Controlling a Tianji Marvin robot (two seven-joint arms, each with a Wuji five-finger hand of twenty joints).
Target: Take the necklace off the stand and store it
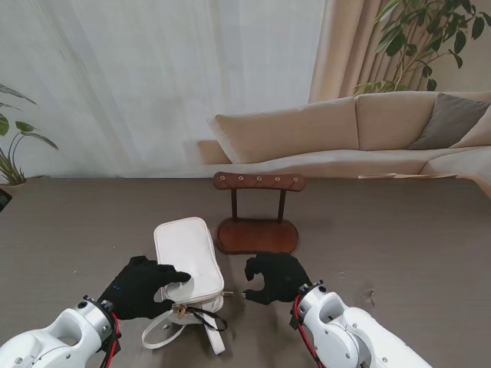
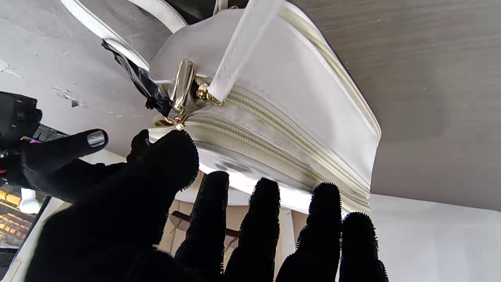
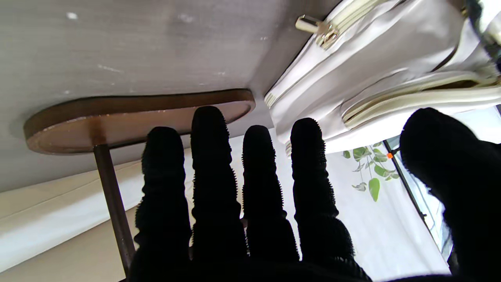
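The wooden necklace stand [image 1: 258,182] is at the table's middle, and I see no necklace on its top bar or its base [image 3: 137,117]. A white zip bag [image 1: 188,257] lies to the stand's left and nearer to me. My left hand [image 1: 142,287] rests with spread fingers [image 2: 258,219] on the bag's near end [image 2: 297,98], beside the gold zipper pull [image 2: 182,84]. My right hand [image 1: 275,276] hovers open just right of the bag [image 3: 372,51], close in front of the stand's base, holding nothing. The necklace is not visible in any view.
The bag's white strap [image 1: 165,333] and a black tag [image 1: 215,318] trail on the table toward me, between my two arms. A beige sofa [image 1: 360,130] and potted plants stand beyond the table's far edge.
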